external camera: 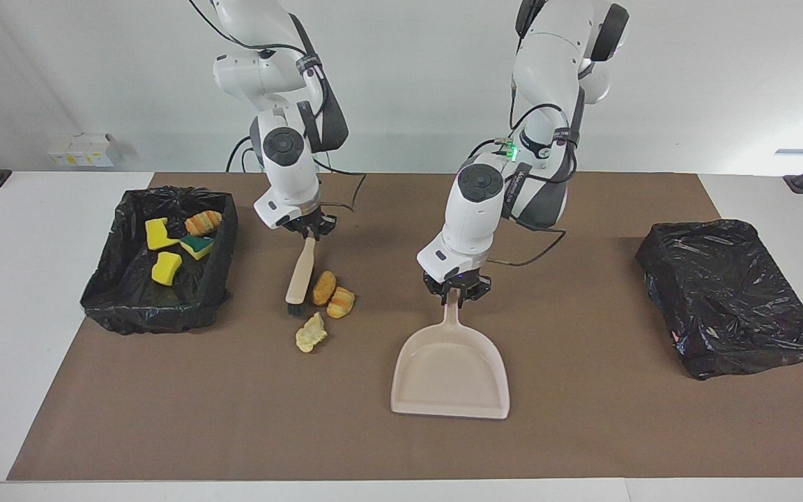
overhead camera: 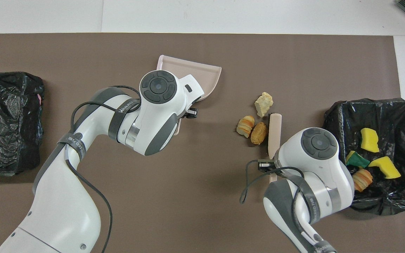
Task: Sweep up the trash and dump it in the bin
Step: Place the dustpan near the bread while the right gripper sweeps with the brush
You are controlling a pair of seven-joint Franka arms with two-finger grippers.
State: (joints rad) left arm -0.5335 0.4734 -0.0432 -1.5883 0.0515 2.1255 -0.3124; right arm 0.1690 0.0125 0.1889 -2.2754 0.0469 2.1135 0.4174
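Three chunks of trash lie on the brown mat: an orange-brown one (external camera: 324, 287) (overhead camera: 259, 133), a striped one (external camera: 341, 302) (overhead camera: 245, 125) and a pale yellow one (external camera: 311, 333) (overhead camera: 264, 104). My right gripper (external camera: 311, 233) is shut on the handle of the beige brush (external camera: 302, 272) (overhead camera: 274, 128), whose black bristles rest on the mat against the orange-brown chunk. My left gripper (external camera: 454, 293) is shut on the handle of the beige dustpan (external camera: 450, 376) (overhead camera: 195, 75), which lies on the mat beside the chunks, toward the left arm's end. The bin (external camera: 157, 310) (overhead camera: 364, 102), lined in black, holds another striped chunk and some sponges.
A second box wrapped in black plastic (external camera: 729, 300) (overhead camera: 5, 119) stands at the left arm's end of the mat. White table surface (external camera: 18, 293) borders the mat at both ends.
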